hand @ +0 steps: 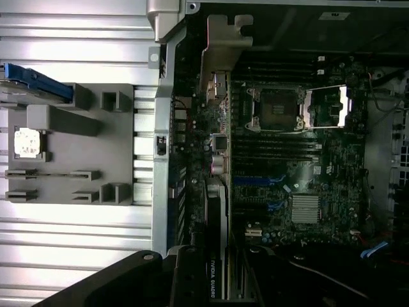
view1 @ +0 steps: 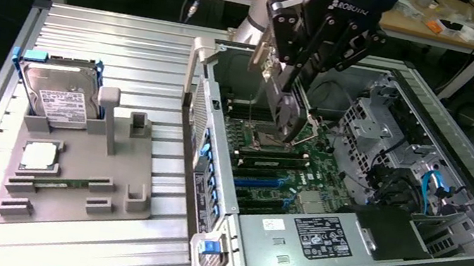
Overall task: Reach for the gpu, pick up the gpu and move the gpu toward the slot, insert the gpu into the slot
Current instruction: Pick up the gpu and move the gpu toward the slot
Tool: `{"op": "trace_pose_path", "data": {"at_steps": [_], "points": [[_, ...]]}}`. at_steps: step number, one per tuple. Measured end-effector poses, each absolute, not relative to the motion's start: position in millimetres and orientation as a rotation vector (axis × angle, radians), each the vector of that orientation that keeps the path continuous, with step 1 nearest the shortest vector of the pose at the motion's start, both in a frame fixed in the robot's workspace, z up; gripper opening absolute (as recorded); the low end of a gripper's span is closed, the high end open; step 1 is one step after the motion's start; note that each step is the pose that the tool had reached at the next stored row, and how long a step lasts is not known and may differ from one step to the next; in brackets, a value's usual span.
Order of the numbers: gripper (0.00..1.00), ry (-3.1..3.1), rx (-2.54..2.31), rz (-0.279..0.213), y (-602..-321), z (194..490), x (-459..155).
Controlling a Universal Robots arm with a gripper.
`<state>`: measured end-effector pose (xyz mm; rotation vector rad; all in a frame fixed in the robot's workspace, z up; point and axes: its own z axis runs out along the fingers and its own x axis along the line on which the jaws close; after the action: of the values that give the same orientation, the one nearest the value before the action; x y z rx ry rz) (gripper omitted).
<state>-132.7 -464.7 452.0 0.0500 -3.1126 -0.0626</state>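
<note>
The gpu (view1: 286, 112) is a thin dark card that hangs on edge above the green motherboard inside the open computer case. My gripper (view1: 287, 84) is shut on its upper part. In the wrist view the gpu (hand: 216, 192) runs edge-on away from my gripper (hand: 214, 284), its silver bracket (hand: 222, 45) at the far end near the case's back wall. The blue slot strips (view1: 263, 180) lie below and a little nearer the camera than the card's lower edge. In the wrist view the slot strips (hand: 259, 181) lie just beside the card.
The case's side wall (view1: 201, 149) stands between the motherboard and a grey fixture tray (view1: 83, 173) holding a hard drive (view1: 55, 93) and a processor chip (view1: 40, 155). A power supply (view1: 316, 235) and drive cage (view1: 381, 127) crowd the case. The processor socket (hand: 276, 109) sits between the black memory slots.
</note>
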Motion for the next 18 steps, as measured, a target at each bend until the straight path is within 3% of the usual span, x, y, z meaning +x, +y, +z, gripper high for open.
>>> {"op": "trace_pose_path", "data": {"at_steps": [18], "points": [[0.27,-3.113,0.05,-0.063,-472.4,451.9,-94.0]]}}
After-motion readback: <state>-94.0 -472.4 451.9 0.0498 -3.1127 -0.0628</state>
